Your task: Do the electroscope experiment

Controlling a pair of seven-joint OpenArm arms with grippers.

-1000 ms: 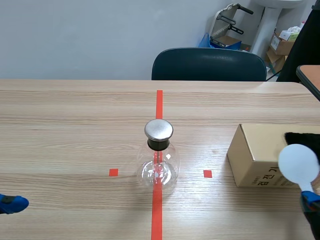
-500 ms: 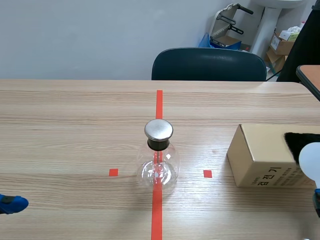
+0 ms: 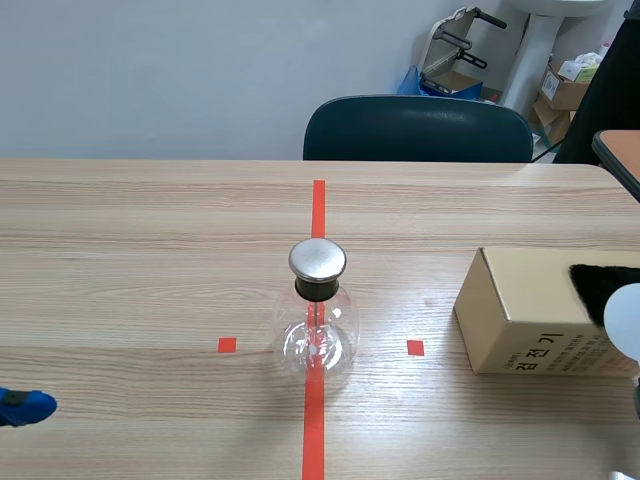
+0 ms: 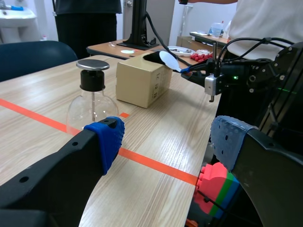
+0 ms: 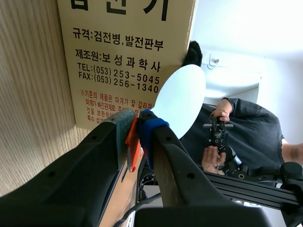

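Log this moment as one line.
left end effector: open | right end effector: shut on white disc paddle by tan cardboard box | round glass metal-capped electroscope flask: upright, ungripped

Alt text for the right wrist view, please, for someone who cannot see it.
The right gripper is shut on the orange-red handle of a white disc paddle, held beside a printed cardboard box on the wooden table. A person in dark clothing is behind.

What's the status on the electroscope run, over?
Left gripper open, empty. Right gripper shut on white paddle beside the box. Electroscope upright at centre, nothing blocking.
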